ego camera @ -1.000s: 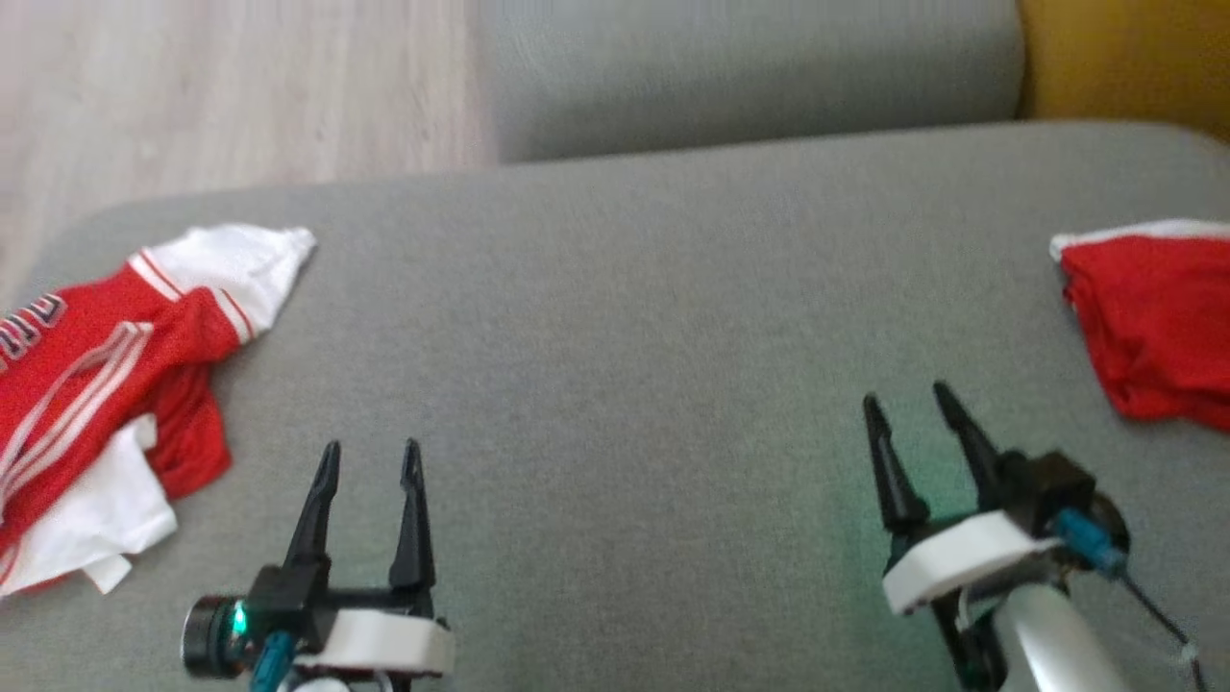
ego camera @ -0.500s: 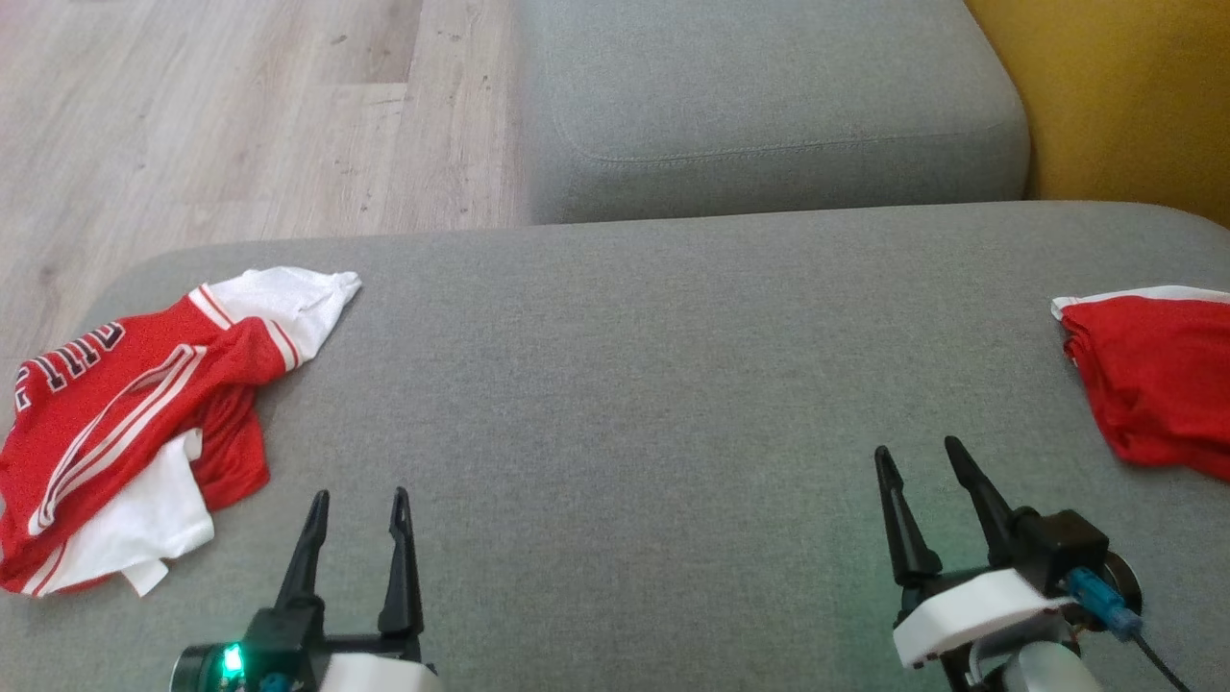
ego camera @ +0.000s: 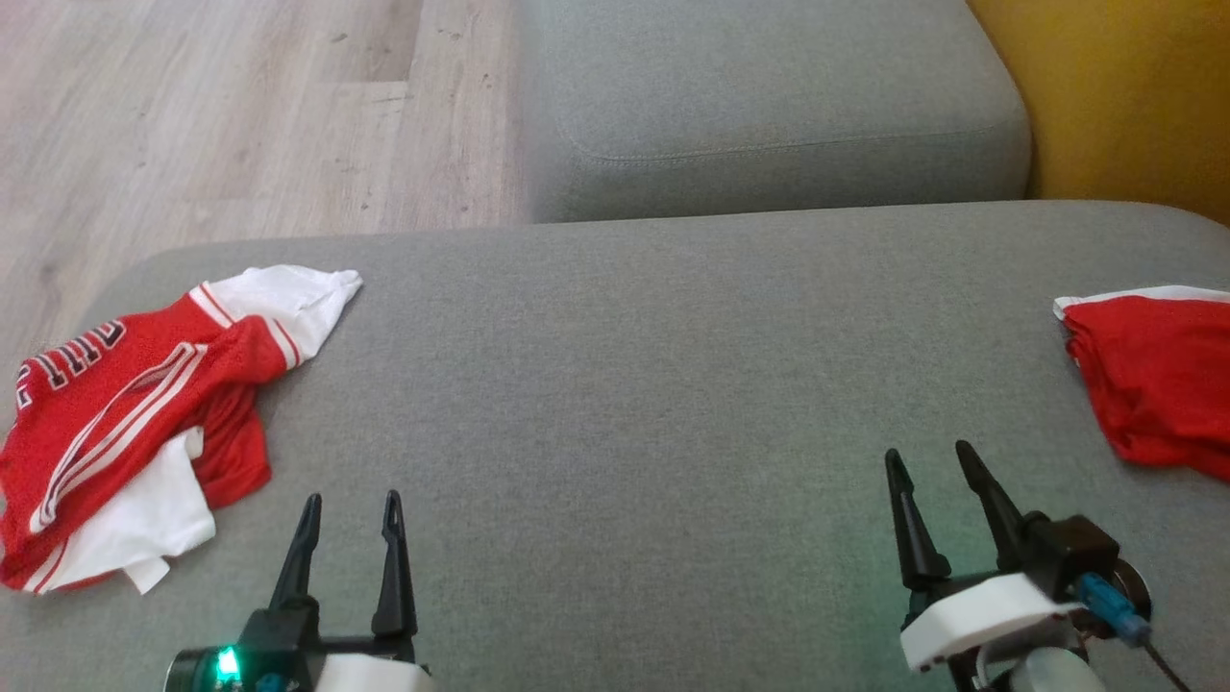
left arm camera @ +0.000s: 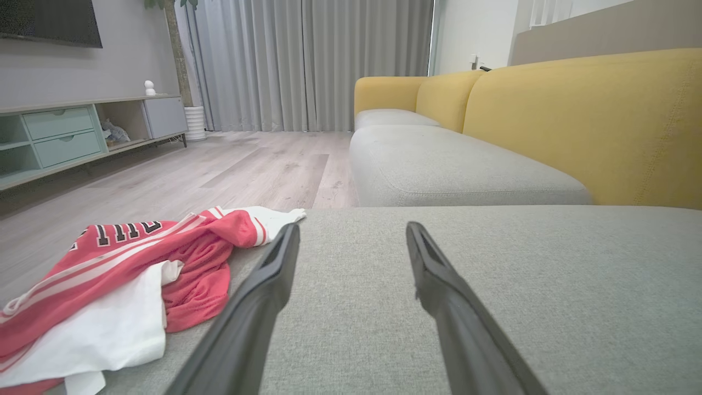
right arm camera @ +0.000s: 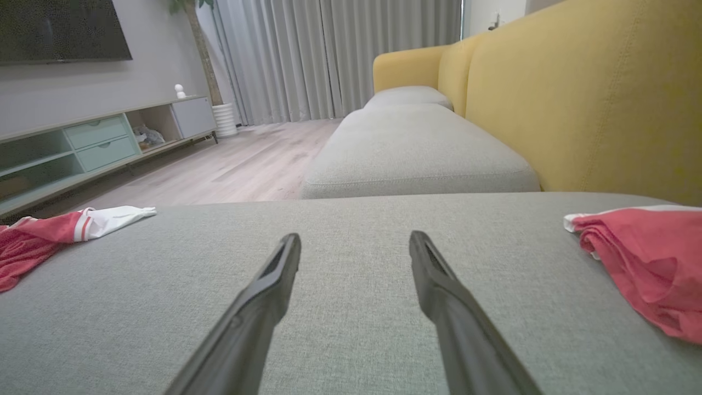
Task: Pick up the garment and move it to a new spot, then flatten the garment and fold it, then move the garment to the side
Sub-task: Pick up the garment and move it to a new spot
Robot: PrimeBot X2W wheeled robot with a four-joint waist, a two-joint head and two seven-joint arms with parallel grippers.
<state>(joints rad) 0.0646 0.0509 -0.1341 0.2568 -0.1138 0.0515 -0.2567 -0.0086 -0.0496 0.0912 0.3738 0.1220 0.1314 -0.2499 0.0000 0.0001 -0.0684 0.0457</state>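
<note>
The garment (ego camera: 125, 404), a red jersey with dark lettering, striped trim and white sleeve parts, lies crumpled at the left end of the grey sofa seat (ego camera: 625, 384). The left wrist view has the garment (left arm camera: 126, 269) at its lower left, and the right wrist view catches an edge of the garment (right arm camera: 66, 227) at far left. My left gripper (ego camera: 351, 502) hovers open just right of it, near the seat's front, with nothing between its fingers (left arm camera: 263, 285). Far to the right, my right gripper (ego camera: 927, 456) is open and empty over bare cushion.
A smaller plain red piece (ego camera: 1148, 380) with a white edge band lies at the seat's right end, also the red piece (right arm camera: 641, 258) in the right wrist view. A second grey cushion (ego camera: 769, 106) lies beyond, yellow backrest (ego camera: 1115, 96) at right, wooden floor (ego camera: 211, 115) at left.
The head camera tilted, so the whole picture shifted down and sharpened. Both grippers sit slightly lower in the view; both stay open. The garment lies as before.
</note>
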